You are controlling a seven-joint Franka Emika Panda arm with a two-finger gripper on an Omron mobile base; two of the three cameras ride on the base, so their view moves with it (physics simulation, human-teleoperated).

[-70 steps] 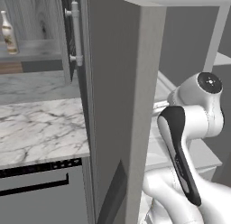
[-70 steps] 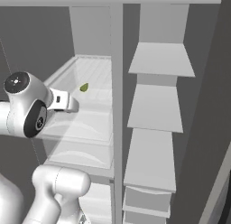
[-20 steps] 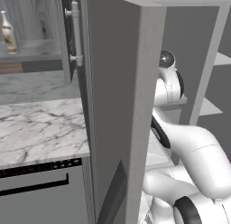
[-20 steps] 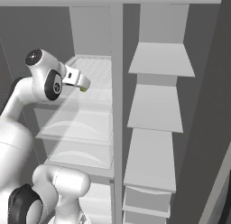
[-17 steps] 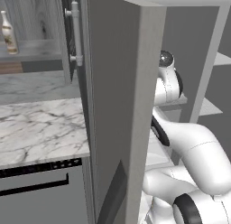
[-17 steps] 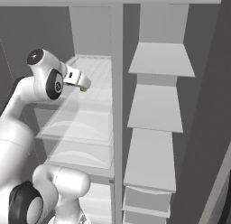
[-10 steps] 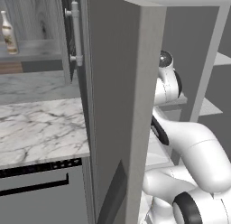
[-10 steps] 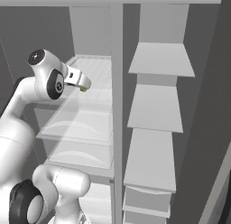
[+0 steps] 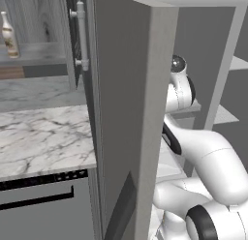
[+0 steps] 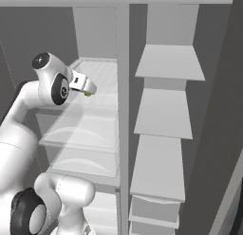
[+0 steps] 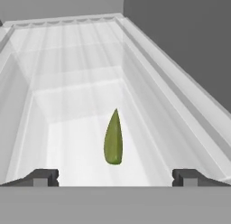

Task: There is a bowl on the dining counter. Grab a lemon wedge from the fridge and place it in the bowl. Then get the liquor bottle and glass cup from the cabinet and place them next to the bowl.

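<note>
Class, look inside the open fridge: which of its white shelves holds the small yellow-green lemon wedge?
The ribbed translucent white shelf in the left column, level with the open gripper, holds the yellow-green lemon wedge. The white shelves of the right column are bare.

liquor bottle (image 9: 9, 35) label: a patch on the lower body, nothing legible (too small and blurred in the left base view)
dishwasher control strip (image 9: 46, 178): row of tiny pale marks on the dark band under the marble counter, none can be made out as letters or digits
fridge (image 9: 127, 113) door and side panel: plain grey, no brand, no sign
fridge shelf tray (image 11: 149, 78): clear ribbed plastic, no markings
lemon wedge (image 11: 113, 138): no sticker, no print
readable text overall: none
</note>
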